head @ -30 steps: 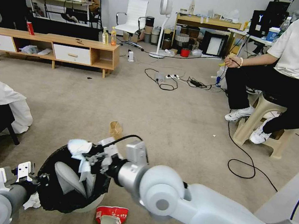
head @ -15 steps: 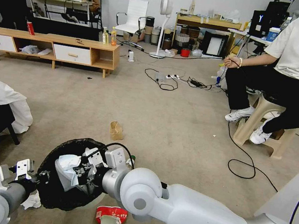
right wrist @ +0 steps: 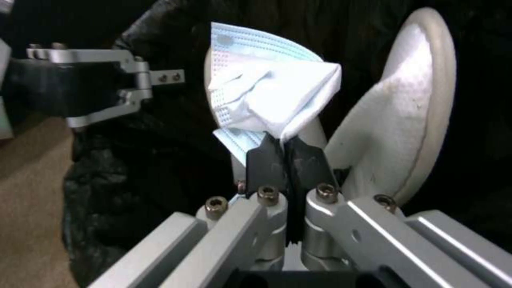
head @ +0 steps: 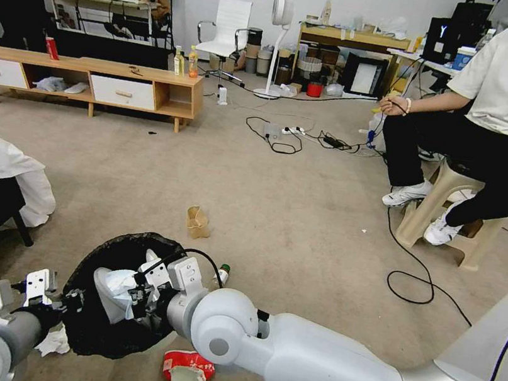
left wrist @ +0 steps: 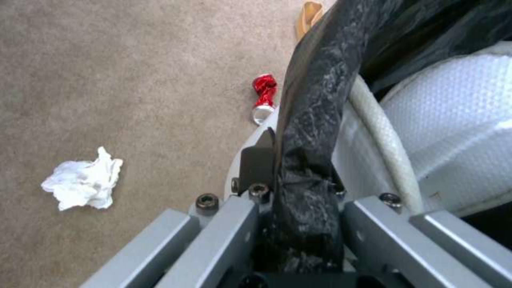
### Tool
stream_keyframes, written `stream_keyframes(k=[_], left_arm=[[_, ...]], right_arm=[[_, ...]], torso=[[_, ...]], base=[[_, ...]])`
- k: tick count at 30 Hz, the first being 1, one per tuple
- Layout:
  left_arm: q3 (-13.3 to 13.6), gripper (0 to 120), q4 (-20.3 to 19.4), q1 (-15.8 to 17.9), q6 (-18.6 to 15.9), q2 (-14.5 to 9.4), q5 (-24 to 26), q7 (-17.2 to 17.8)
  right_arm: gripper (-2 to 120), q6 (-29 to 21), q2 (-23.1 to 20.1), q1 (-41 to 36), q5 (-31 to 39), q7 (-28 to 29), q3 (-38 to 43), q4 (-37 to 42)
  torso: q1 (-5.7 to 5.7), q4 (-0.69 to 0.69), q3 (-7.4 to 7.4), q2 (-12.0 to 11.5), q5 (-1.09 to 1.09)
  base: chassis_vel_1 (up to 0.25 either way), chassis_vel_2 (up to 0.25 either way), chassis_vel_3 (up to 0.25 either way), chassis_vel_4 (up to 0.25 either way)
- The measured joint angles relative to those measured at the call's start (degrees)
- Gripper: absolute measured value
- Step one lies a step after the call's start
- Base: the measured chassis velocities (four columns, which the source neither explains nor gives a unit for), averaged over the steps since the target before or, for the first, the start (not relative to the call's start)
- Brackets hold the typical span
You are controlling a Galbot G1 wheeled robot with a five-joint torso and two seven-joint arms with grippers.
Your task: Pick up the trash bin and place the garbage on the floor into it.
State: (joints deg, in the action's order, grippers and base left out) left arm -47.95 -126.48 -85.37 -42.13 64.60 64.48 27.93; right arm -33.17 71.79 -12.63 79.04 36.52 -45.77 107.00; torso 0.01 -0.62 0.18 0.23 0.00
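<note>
While left hand [left wrist: 299, 188] clamps bin rim [left wrist: 315, 104], right hand [right wrist: 285, 150] pinches face mask [right wrist: 267, 96] inside.

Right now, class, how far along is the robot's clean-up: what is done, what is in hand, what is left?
Done: the left gripper holds the trash bin by its bagged rim. In hand: the right gripper pinches a face mask inside the bin's mouth. Left on the floor: a crumpled tissue, crushed red can, red-and-white wrapper, tan paper bag and green-capped bottle.
</note>
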Motion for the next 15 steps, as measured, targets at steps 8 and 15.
stream_keyframes(k=[8,15], left_arm=[[-0.1,2,-0.4,-0.3,0.0,0.1,0.0,-0.2],[-0.1,2,-0.3,-0.3,0.0,0.1,0.0,-0.3]], right_arm=[[0,0.0,-0.1,-1.0,-1.0,0.0,-0.1,-0.9],[11,0.3,-0.3,-1.8,-1.2,0.1,-0.1,-0.8]], torso=[[0.00,0.00,0.00,0.0,0.00],[0.00,0.00,0.00,0.0,0.00]], base=[[0.000,0.000,0.000,0.000],[0.000,0.000,0.000,0.000]])
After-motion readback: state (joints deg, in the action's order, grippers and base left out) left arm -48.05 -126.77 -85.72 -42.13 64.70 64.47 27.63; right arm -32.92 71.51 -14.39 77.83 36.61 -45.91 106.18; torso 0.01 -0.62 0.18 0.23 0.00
